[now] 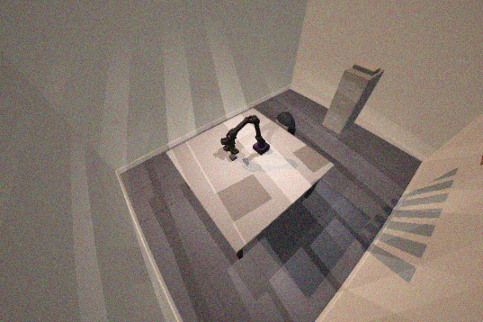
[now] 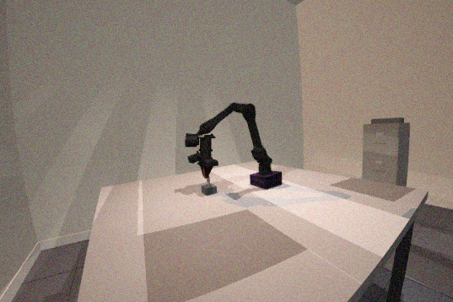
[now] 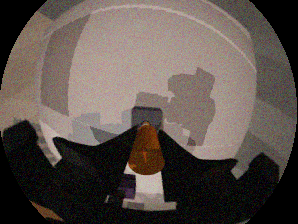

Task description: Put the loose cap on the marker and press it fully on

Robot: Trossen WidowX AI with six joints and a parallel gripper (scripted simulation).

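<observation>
Evidently the capping step was in hand: the black gripper (image 2: 207, 172) stood clamped on the orange tapered cap (image 3: 145, 149) directly above the small grey holder block (image 2: 209, 189) on the table (image 2: 255, 236), so the next move likely called for a straight downward press.

Marker (image 2: 207, 182) mostly hidden by cap (image 3: 145, 149) & fingers; top view too small.

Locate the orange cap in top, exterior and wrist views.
Top: too small to make out; it would be at the end effector, left of centre.
Exterior: orange cap in the end effector, just above the holder block.
Wrist: centre, between the dark fingers.
Shared landmark: the holder block.
</observation>
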